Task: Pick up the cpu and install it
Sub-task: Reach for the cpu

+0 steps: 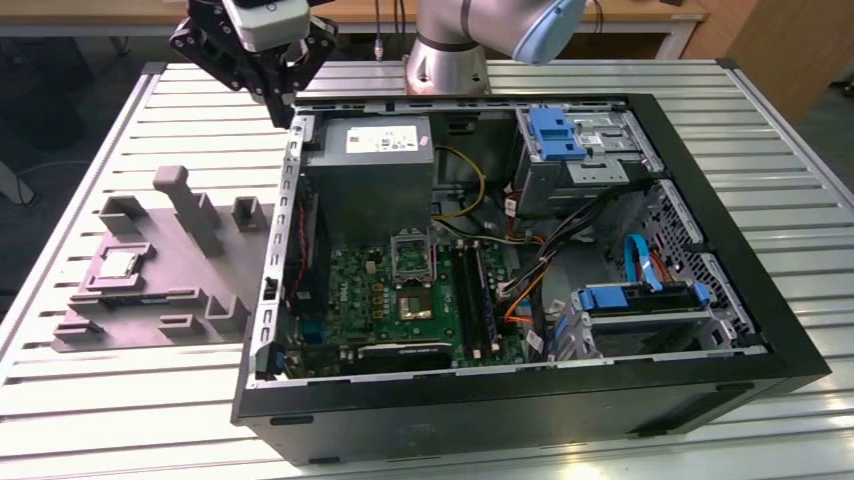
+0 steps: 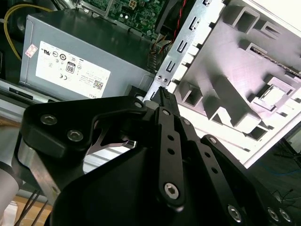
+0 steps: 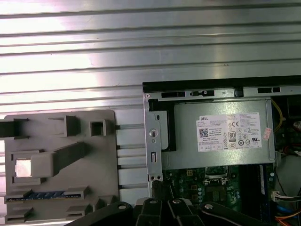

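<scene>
Gripper [image 1: 282, 112] clenched, empty, above case [image 1: 467, 410] corner. In the exterior view, cpu [image 1: 118, 264] at its seven o'clock, nested in fixture [image 1: 180, 268] recess, likely kept flat for picking.

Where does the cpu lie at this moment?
The cpu lies in a square pocket of the grey fixture plate on the exterior view's left, beside the open computer case, apart from the pincer.

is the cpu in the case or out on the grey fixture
Out. The cpu lies flat in a recess of the grey fixture, on the table beside the computer case.
</scene>
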Robot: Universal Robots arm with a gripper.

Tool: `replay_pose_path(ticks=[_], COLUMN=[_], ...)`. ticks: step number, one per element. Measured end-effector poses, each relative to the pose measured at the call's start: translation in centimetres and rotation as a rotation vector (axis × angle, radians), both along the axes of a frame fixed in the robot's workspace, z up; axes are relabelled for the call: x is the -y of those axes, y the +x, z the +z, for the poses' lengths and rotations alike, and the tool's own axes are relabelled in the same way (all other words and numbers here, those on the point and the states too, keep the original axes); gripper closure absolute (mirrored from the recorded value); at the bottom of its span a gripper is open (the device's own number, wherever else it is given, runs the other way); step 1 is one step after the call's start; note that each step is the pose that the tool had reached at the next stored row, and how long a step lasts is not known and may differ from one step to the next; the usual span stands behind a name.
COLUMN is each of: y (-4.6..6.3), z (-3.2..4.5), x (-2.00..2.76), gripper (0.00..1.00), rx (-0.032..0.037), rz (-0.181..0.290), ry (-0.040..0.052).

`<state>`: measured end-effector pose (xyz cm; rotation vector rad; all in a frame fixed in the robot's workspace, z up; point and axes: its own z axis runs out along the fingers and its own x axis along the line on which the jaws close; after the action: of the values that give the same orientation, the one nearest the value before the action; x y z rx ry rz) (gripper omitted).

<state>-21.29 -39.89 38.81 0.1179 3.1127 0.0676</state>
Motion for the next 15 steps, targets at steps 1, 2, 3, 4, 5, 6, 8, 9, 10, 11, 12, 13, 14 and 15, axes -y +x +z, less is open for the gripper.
replay_pose_path(ticks=[1, 2, 3, 4, 5, 6, 8, 9, 10, 11, 12, 13, 14, 15], y=[-0.03, -0.05, -0.08, -0.11, -0.14, -0.17, -0.25, -0.28, -0.31, -0.36, -0.39, -0.42, -0.46, -0.5], z=[0.0, -0.01, 0.0, 0.0, -0.01, -0.01, -0.01, -0.01, -0.01, -0.01, -0.01, -0.01, -0.01, -0.01], x=[0.0, 0.0, 0.0, 0.0, 0.0, 0.0, 0.0, 0.0, 0.0, 0.0, 0.0, 0.0, 0.0, 0.0], gripper=[0.89, 0.89, 0.89, 0.89, 0.89, 0.89, 0.89, 0.89, 0.89, 0.89, 0.89, 0.89, 0.89, 0.89], rx=[0.0, 0.0001, 0.0001, 0.0, 0.0001, 0.0, 0.0, 0.0, 0.0, 0.0, 0.0001, 0.0001, 0.0, 0.0], rz=[0.0, 0.0, 0.0, 0.0, 0.0, 0.0, 0.0, 0.0, 0.0, 0.0, 0.0, 0.0, 0.0, 0.0], ry=[0.0, 0.0001, 0.0, 0.0, 0.0, 0.0, 0.0, 0.0, 0.0, 0.0, 0.0, 0.0, 0.0, 0.0])
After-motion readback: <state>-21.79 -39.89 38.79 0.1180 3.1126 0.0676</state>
